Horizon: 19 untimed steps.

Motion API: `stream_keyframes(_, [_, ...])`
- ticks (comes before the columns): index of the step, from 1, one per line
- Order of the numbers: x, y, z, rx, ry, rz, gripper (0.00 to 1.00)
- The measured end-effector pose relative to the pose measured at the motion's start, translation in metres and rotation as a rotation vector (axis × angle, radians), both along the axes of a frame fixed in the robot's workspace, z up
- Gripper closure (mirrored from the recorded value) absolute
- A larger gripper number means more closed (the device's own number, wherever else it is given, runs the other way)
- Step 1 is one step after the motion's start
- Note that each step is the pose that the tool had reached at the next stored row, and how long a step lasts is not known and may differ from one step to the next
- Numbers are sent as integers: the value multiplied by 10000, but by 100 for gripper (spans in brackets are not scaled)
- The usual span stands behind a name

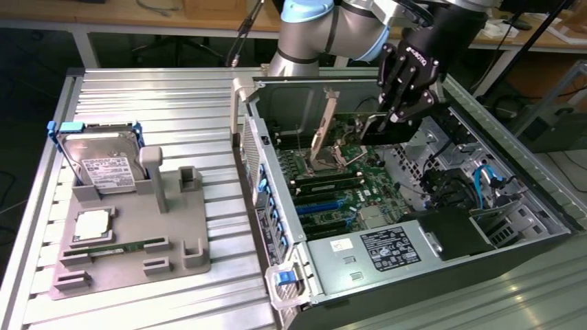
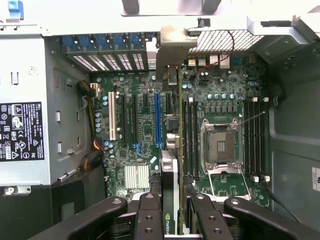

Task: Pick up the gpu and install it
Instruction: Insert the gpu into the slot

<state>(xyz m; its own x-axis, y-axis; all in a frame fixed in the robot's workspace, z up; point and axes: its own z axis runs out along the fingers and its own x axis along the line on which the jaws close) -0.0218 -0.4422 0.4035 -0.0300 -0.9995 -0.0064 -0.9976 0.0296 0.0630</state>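
The counter [image 1: 156,103] is a ribbed, silvery metal surface made of long parallel slats, with raised rails along its edges. Even, soft light falls on it and leaves pale sheens along the ribs, with no hard shadows. Behind it, across the far side of the room, stands a wooden workbench [image 1: 137,14] on a white metal frame [image 1: 84,45]. The floor [image 1: 27,55] under that workbench is dark, and black stand legs [image 1: 174,45] and loose cables rest there. At the exterior view's right, thin black poles [image 1: 541,34] slant upward, and a dark box [image 1: 559,127] sits low beside the counter on a paler grey floor.
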Motion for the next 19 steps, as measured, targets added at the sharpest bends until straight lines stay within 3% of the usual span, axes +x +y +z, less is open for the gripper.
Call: stream_keyframes(19, [0, 0, -79, -1, 0, 22, 73])
